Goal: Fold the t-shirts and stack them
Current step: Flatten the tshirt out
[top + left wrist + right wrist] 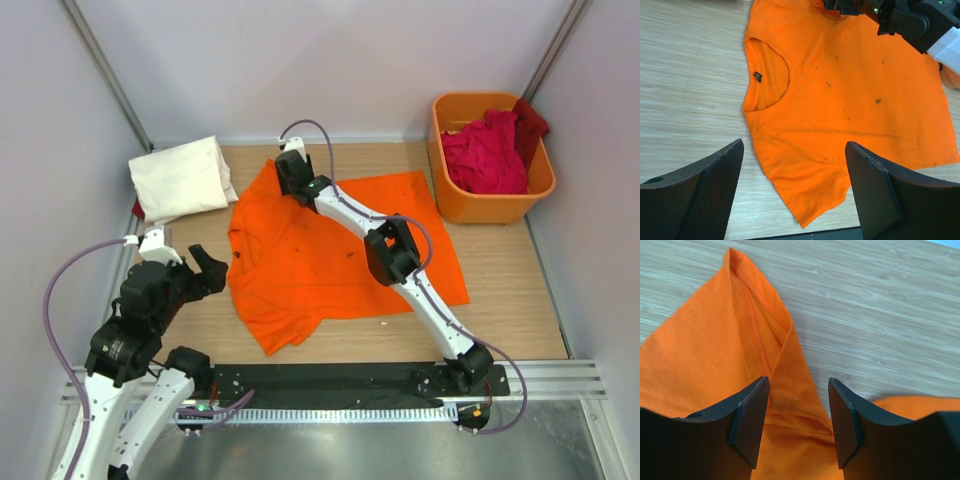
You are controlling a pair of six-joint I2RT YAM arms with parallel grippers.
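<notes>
A folded cream-white t-shirt (pixel 180 178) lies far left on the table (pixel 500 290). The left gripper (pixel 208 268) hovers spread wide beside the flat orange t-shirt (pixel 330 255), near its collar (pixel 767 75). The right gripper (pixel 798 385) has its jaws apart astride the far sleeve (pixel 765 340). Crimson t-shirts (pixel 488 152) fill the orange tub (pixel 440 195) at right.

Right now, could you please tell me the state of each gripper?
Left gripper: open, empty, above the orange t-shirt.
Right gripper: open, jaws astride a raised fold of that shirt, no firm pinch visible.
</notes>
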